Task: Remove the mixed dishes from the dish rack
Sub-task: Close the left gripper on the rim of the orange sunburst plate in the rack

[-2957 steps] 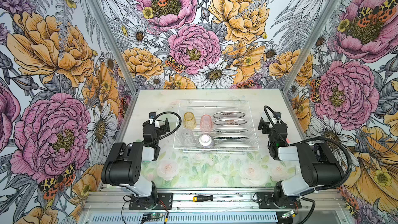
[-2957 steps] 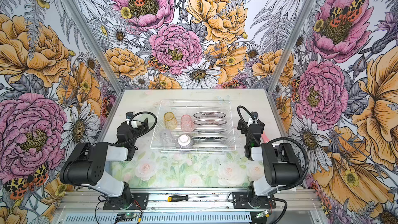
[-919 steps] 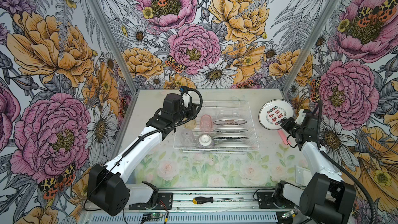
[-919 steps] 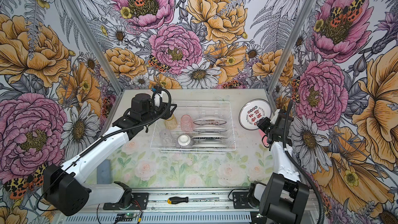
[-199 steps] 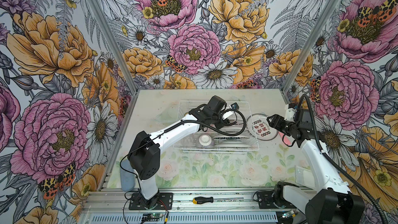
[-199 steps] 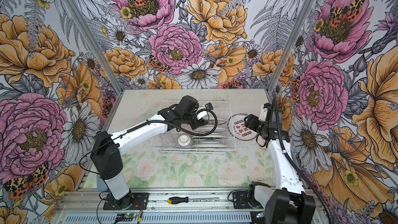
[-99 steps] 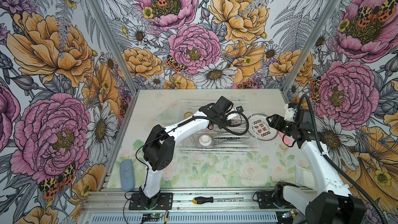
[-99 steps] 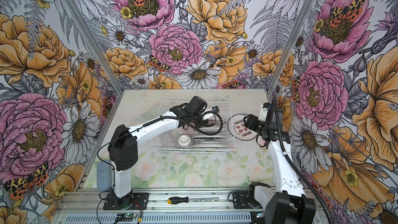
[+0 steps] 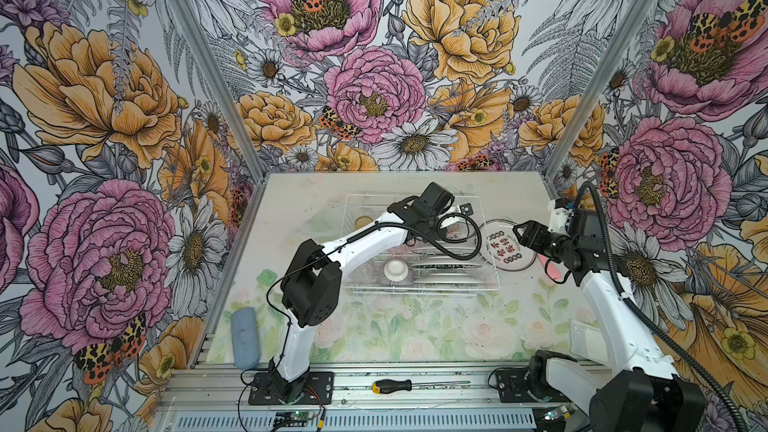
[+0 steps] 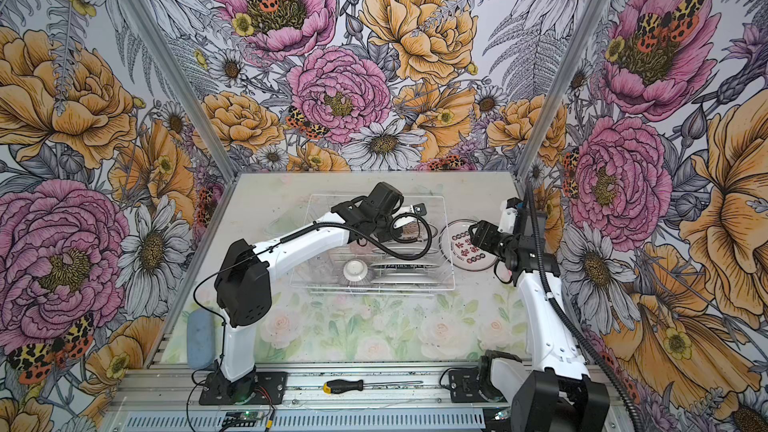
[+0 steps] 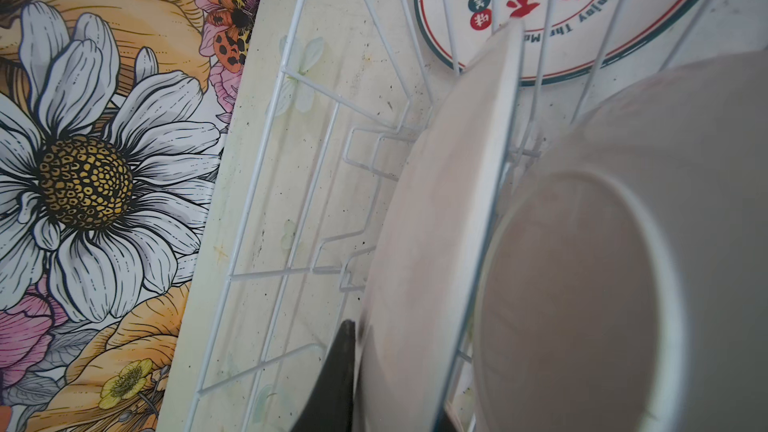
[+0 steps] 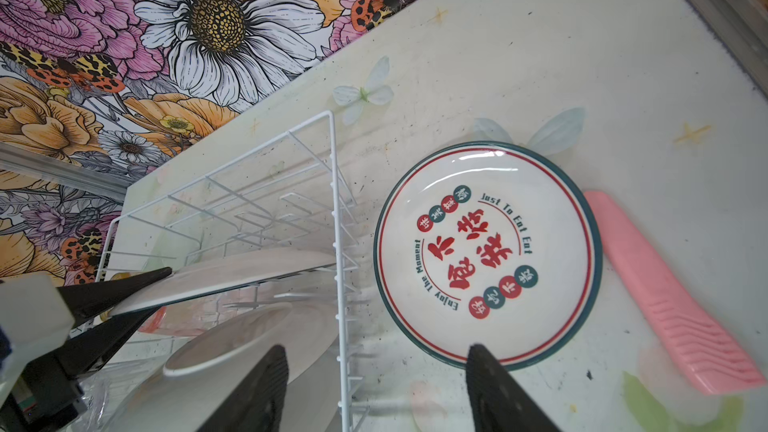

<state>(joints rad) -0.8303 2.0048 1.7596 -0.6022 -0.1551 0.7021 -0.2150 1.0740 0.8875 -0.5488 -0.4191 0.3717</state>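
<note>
Plates (image 9: 440, 264) — five counted. Four are standing on edge, one behind another, in the dish rack (image 9: 424, 290); the left arm's cable is partly hiding them in both top views. The fifth, the printed plate (image 12: 486, 251), is lying flat and face up on the table (image 9: 374, 334), just right of the rack's wire wall.

Rear plate (image 12: 249, 265): the left gripper (image 12: 160, 290) is pinching its rim, one black finger on each face, jaws nearly together; whether its lower edge is sitting in the slot I cannot tell.

Also in the rack: one ribbed bowl (image 9: 395, 272) is sitting upside down at the front, white base up, beside the plates; one amber tumbler (image 9: 365, 221) is showing at the rear left; one pink tumbler (image 12: 153, 320) is showing behind the rear plate.

The right gripper (image 12: 376, 347) is hanging over the printed plate's rim, fingers spread wide, gripping nothing; contact I cannot tell.

Off the rack — one pink ribbed strip (image 12: 673, 305) is lying just beside the printed plate; one blue-grey pad (image 9: 245, 336) is lying at the table's front left; one screwdriver (image 9: 395, 386) is lying on the front rail.
</note>
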